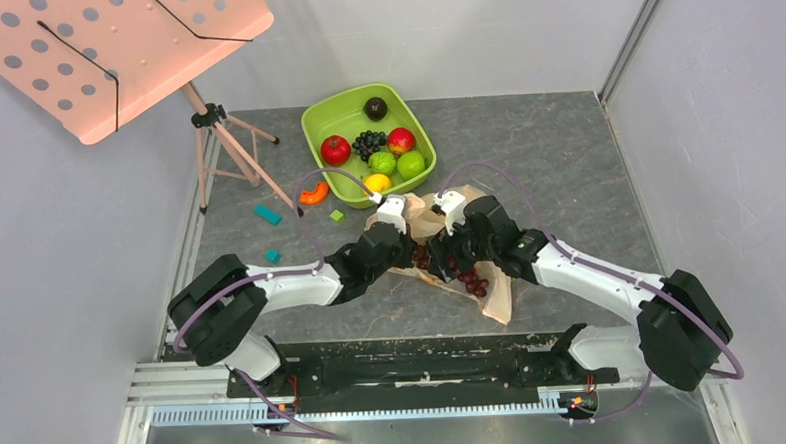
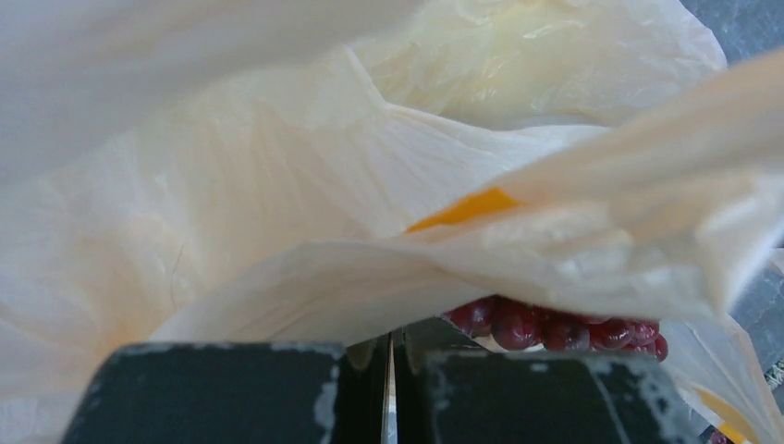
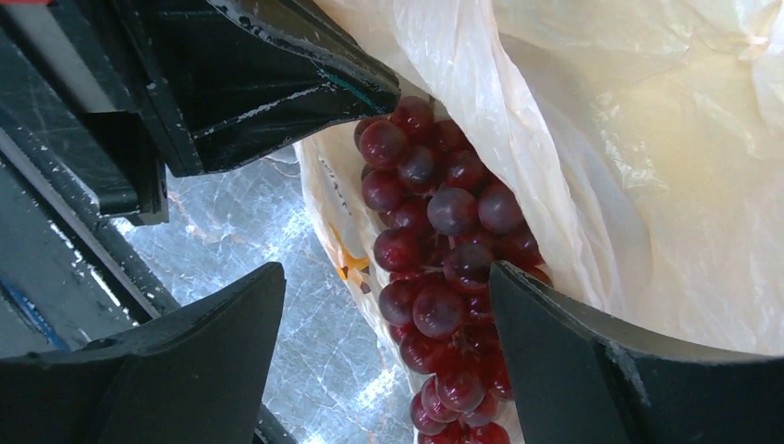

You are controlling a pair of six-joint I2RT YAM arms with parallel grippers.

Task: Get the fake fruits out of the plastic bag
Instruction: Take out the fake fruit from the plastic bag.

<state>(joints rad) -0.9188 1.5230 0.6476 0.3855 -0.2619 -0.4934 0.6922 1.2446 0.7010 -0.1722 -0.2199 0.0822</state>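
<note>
The peach-beige plastic bag (image 1: pixel 439 215) lies crumpled on the table just in front of the green tub. The dark red-purple grape bunch (image 1: pixel 463 275) lies in its near opening, still on the film. My left gripper (image 1: pixel 404 244) is shut on a thin fold of the bag (image 2: pixel 277 185), with grapes (image 2: pixel 545 328) showing under the film. My right gripper (image 3: pixel 386 273) is open, its fingers on either side of the grape bunch (image 3: pixel 434 268) at the bag's mouth (image 3: pixel 647 185). No banana shows. A small yellow fruit (image 1: pixel 376 182) lies in the tub.
The green tub (image 1: pixel 320 120) holds red, green and dark fruits and a blackish-blue grape bunch (image 1: pixel 369 143). An orange piece (image 1: pixel 314 193), teal blocks (image 1: pixel 268 214) and a green block (image 1: pixel 337 215) lie left of the bag. A music stand's tripod (image 1: pixel 228 149) stands at the back left.
</note>
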